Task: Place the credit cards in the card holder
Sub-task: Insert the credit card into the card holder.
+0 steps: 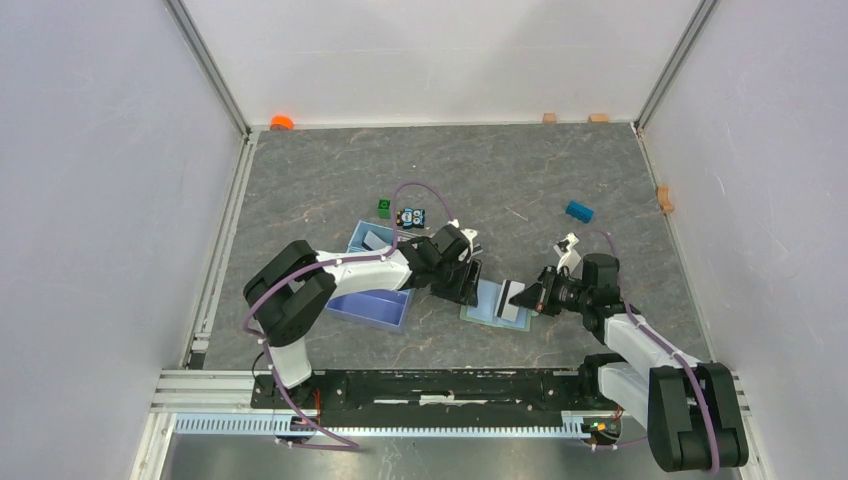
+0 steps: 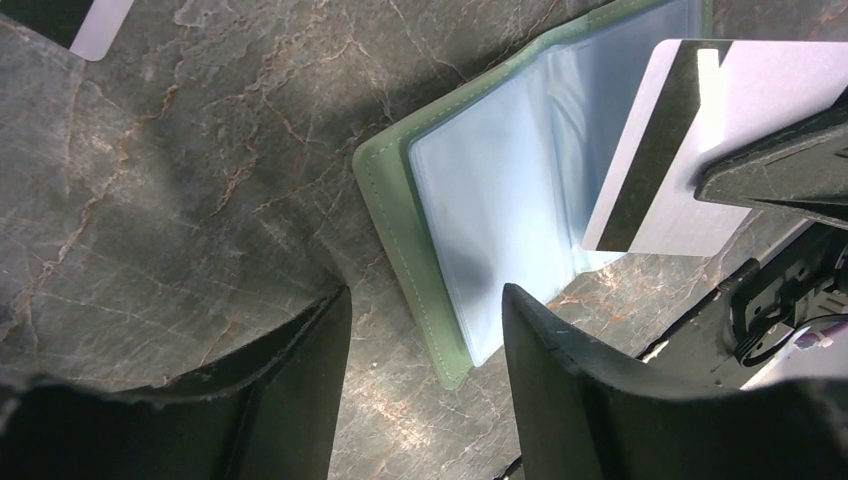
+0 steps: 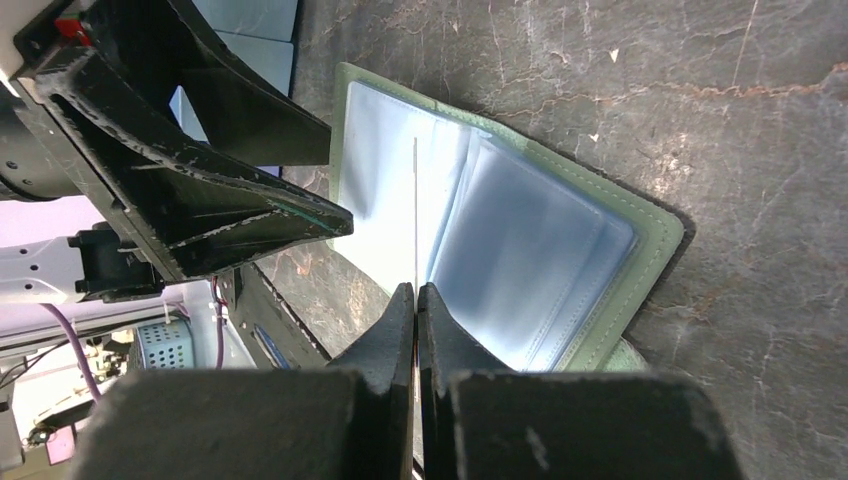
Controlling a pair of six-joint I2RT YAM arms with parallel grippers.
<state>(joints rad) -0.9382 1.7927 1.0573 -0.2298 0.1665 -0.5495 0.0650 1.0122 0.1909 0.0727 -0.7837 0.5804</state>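
Now | credit card is pinched edge-on by right gripper | open card holder is found directly beneath, leftward | left gripper is kept spread, empty, at its left edge

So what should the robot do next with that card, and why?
Probably the right gripper should slide the card down into one of the wallet's clear pockets. It is shut on the card, held over the open wallet, none of it tucked in yet. The left gripper hangs open by the wallet's edge.
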